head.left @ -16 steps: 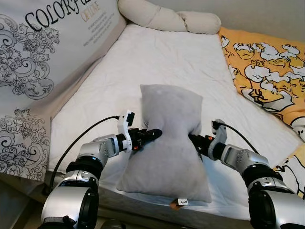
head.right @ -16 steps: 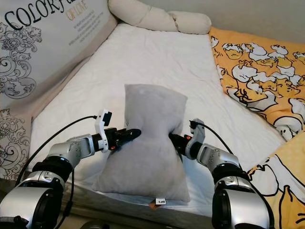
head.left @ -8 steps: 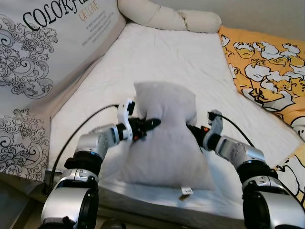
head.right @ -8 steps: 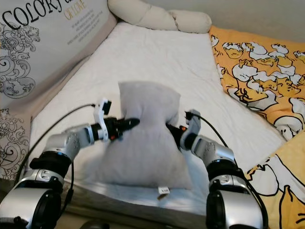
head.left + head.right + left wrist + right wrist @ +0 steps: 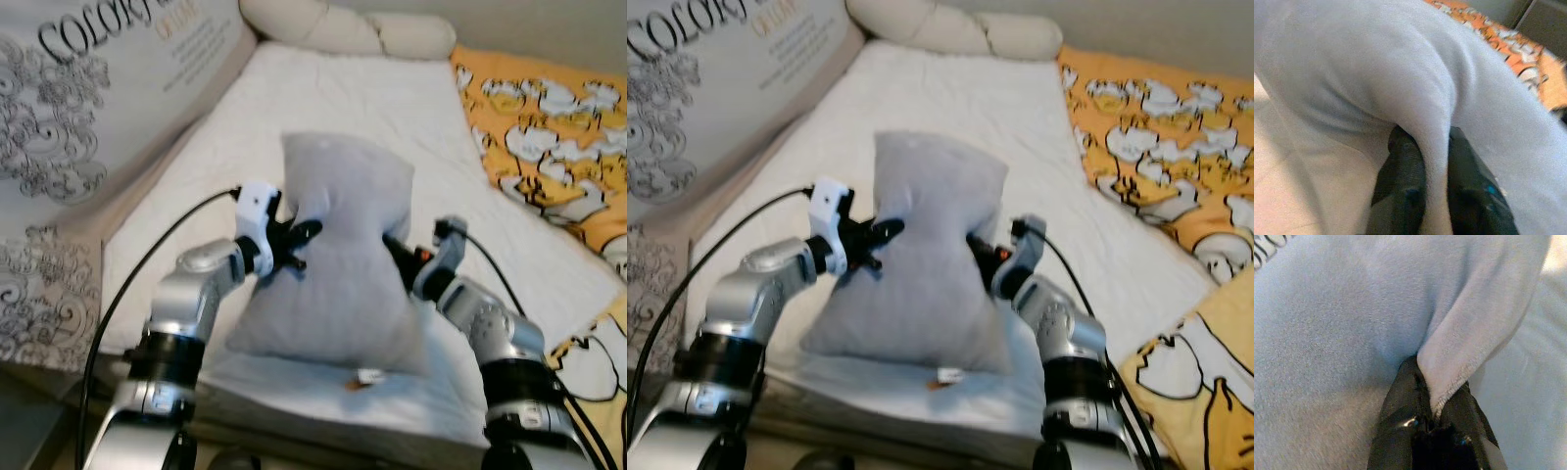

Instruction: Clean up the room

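The grey pillow [image 5: 338,264] is held upright on the white-sheeted bed [image 5: 353,108], its sides pinched by the left hand [image 5: 299,240] and right hand [image 5: 397,257].

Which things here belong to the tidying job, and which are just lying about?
In the job:
plump grey fabric pillow
left end effector, shut on it
right end effector, shut on it

Lying about:
cream bolster cushion
orange duck-print blanket
white mattress sheet

The patterned cushion [image 5: 88,127] bears large, partly cropped lettering, "COLO".
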You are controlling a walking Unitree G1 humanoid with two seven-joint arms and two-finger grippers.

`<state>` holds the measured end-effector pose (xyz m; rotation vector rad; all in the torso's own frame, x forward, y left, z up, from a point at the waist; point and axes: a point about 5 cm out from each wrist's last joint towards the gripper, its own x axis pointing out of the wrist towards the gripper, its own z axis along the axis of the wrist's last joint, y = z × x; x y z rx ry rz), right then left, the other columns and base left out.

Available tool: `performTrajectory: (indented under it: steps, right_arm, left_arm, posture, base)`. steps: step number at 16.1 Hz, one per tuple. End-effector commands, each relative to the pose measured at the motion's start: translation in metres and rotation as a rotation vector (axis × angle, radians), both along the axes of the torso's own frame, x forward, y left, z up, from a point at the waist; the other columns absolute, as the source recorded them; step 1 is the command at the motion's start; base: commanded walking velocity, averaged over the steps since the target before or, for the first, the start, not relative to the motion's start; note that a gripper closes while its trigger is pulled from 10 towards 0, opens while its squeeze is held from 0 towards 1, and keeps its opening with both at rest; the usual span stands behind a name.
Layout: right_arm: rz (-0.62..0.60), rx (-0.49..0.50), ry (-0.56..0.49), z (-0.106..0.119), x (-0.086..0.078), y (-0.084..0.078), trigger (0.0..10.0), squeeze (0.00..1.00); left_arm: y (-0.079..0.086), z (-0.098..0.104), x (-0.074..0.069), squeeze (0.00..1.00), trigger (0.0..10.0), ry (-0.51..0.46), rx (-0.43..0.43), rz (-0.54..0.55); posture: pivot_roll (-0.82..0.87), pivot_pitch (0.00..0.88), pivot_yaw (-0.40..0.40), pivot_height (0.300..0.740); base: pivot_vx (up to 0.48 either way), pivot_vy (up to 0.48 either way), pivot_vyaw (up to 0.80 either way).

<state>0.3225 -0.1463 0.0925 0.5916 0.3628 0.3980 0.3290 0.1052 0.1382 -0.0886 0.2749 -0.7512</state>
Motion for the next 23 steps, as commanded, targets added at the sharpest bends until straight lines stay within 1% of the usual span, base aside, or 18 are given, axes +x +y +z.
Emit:
performTrajectory:
  steps: [1,3,5,6,7,8,9,10,14,15,17,23]
  right_arm:
    - [-0.022,0.02,-0.115,0.021,0.003,0.005,0.0,0.0]
    - [-0.066,0.02,-0.159,0.023,-0.001,0.006,0.0,0.0]
    - [-0.124,0.035,-0.147,0.022,-0.01,0.01,0.0,0.0]
    - [-0.123,0.031,-0.147,0.022,-0.01,0.01,0.0,0.0]
    - [-0.122,0.019,-0.151,0.022,-0.011,0.012,0.0,0.0]
    - [-0.13,-0.011,-0.161,0.022,-0.01,0.013,0.0,0.0]
    - [-0.139,-0.064,-0.165,0.021,-0.009,0.012,5.6,0.0]
    - [-0.139,-0.097,-0.166,0.021,-0.008,0.012,10.0,0.0]
    - [-0.119,-0.117,-0.16,0.019,-0.012,0.017,10.0,0.0]
    - [-0.129,-0.092,-0.141,0.018,-0.012,0.019,10.0,0.0]
    - [-0.129,-0.086,-0.155,0.019,-0.012,0.022,10.0,0.0]
    - [-0.144,-0.084,-0.147,0.018,-0.011,0.023,10.0,0.0]
  left_arm:
    - [-0.013,0.013,-0.002,0.0,0.0,-0.084,0.022,-0.037]
    - [-0.015,0.018,-0.004,0.0,0.0,-0.138,0.062,-0.032]
    - [-0.016,0.02,-0.008,0.0,0.0,-0.173,0.087,0.009]
    - [-0.017,0.021,-0.008,0.0,0.0,-0.189,0.092,0.013]
    - [-0.017,0.025,-0.008,0.0,0.7,-0.233,0.109,0.023]
    - [-0.016,0.028,-0.007,0.0,10.0,-0.28,0.16,0.052]
    - [-0.015,0.026,-0.004,0.0,10.0,-0.266,0.18,0.08]
    - [-0.014,0.027,-0.003,0.0,10.0,-0.274,0.179,0.081]
    - [-0.011,0.027,0.0,0.0,10.0,-0.271,0.181,0.116]
    - [-0.01,0.027,0.001,0.0,10.0,-0.273,0.182,0.127]
    - [-0.007,0.028,0.003,0.0,10.0,-0.277,0.19,0.139]
    - [-0.005,0.028,0.006,0.0,10.0,-0.279,0.213,0.154]
  posture:
    - [0.03,0.0,-0.032,0.74]
    - [0.03,0.0,-0.037,0.74]
    - [0.04,0.0,-0.04,0.74]
    - [0.04,0.0,-0.04,0.74]
    - [0.04,0.0,-0.04,0.74]
    - [0.04,0.0,-0.036,0.74]
    - [0.03,0.0,-0.034,0.74]
    - [0.03,0.0,-0.034,0.74]
    - [0.03,0.0,-0.034,0.74]
    - [0.03,0.0,-0.034,0.74]
    - [0.04,0.0,-0.035,0.74]
    - [0.04,0.0,-0.033,0.74]
  base:
    - [0.0,0.0,0.0]
    - [0.0,0.0,0.0]
    - [0.0,0.0,0.0]
    - [0.0,0.0,0.0]
    - [0.0,0.0,0.0]
    - [0.0,0.0,0.0]
    - [0.0,0.0,0.0]
    - [0.0,0.0,0.0]
    - [0.0,0.0,0.0]
    - [0.0,0.349,-0.49]
    - [0.0,0.398,-0.8]
    - [0.0,0.4,0.0]
